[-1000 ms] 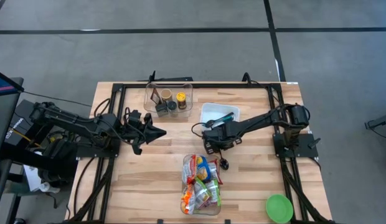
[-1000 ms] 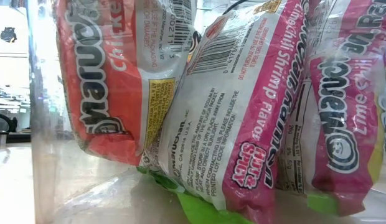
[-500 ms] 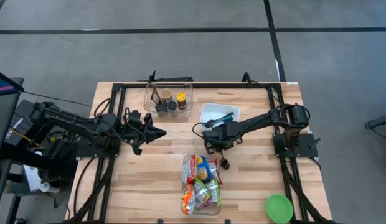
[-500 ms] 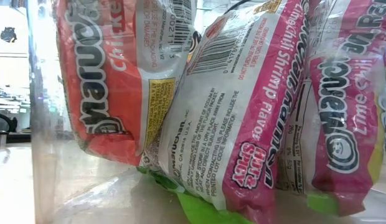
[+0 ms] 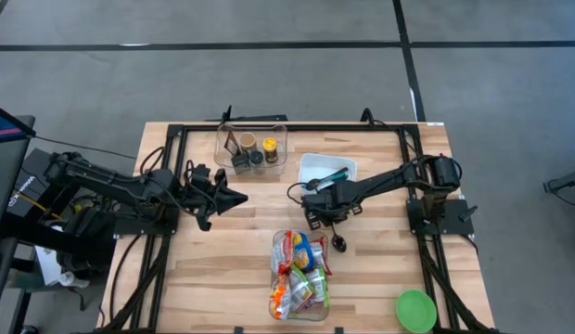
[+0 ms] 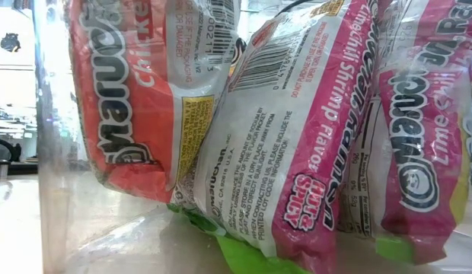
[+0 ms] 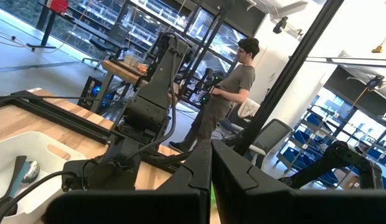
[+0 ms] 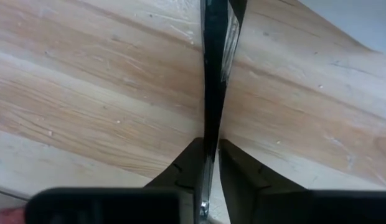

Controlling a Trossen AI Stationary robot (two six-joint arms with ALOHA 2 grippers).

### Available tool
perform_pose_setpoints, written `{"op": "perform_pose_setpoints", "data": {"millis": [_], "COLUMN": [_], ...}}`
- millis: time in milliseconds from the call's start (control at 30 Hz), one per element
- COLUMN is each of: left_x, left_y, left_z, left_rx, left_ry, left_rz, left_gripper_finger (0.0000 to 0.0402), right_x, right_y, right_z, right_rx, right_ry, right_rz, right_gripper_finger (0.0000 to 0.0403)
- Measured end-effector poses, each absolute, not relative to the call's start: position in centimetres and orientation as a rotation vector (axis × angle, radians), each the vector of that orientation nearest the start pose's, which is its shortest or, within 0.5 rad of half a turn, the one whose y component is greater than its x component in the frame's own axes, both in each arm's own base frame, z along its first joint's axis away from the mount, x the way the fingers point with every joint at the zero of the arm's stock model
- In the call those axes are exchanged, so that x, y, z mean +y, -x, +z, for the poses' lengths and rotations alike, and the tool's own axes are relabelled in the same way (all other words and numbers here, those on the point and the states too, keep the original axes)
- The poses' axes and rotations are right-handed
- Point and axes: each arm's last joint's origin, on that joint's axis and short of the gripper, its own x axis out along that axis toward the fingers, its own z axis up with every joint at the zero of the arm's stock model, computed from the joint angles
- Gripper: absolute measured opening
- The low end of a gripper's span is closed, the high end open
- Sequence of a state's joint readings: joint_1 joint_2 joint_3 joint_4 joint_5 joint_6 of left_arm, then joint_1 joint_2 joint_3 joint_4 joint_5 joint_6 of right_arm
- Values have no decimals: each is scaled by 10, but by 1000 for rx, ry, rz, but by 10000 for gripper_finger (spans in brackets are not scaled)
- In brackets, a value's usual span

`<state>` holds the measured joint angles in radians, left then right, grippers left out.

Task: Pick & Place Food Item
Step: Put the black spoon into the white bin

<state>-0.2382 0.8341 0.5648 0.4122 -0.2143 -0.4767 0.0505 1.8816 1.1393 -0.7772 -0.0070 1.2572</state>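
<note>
Currently the right gripper (image 5: 322,219) is low over the middle of the wooden table (image 5: 223,269), just beside the white tray (image 5: 311,166) and near the far end of the clear bin of noodle packets (image 5: 300,276). In the right wrist view its fingers (image 8: 240,171) are nearly together, pinching a thin dark utensil handle (image 8: 211,81) that runs straight out over the wood. From above, a small dark rounded object (image 5: 340,243) lies on the table just past the gripper; whether it is the end of the same utensil I cannot tell.

Left gripper (image 5: 234,197) waits over the table's left part, jaws fully closed, holding nothing.

Low view is filled by the noodle packets (image 6: 297,137) pressed against the bin wall. A second clear bin with small jars (image 5: 251,147) sits at the far edge. Green bowl (image 5: 415,310) at the near right corner. A person (image 7: 221,93) stands in the room beyond.
</note>
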Motion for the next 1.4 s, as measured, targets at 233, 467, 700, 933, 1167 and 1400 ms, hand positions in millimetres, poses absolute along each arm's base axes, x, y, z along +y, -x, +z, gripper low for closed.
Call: {"op": "perform_pose_setpoints", "data": {"millis": [233, 467, 700, 933, 1167, 1400], "left_x": [-39, -39, -39, -39, -39, -39], "left_y": [-186, -186, -186, -186, -186, -186], "left_z": [305, 305, 305, 305, 305, 305], "left_rx": [-131, -132, -132, -132, -132, -131], "left_ry": [508, 508, 508, 508, 508, 508], "left_rz": [-56, -52, -53, -53, -54, -58], "left_gripper_finger": [0, 0, 0, 0, 0, 0], "right_x": [17, 17, 18, 20, 21, 20], "right_y": [-326, -325, -322, -315, -301, -287], "right_z": [137, 137, 145, 166, 195, 231], "right_rx": [1336, 1341, 1352, 1326, 1296, 1231], "right_ry": [-962, -960, -957, -943, -924, -816], "right_rz": [-898, -895, -864, -827, -779, -589], "right_gripper_finger": [15, 16, 13, 14, 14, 14]}}
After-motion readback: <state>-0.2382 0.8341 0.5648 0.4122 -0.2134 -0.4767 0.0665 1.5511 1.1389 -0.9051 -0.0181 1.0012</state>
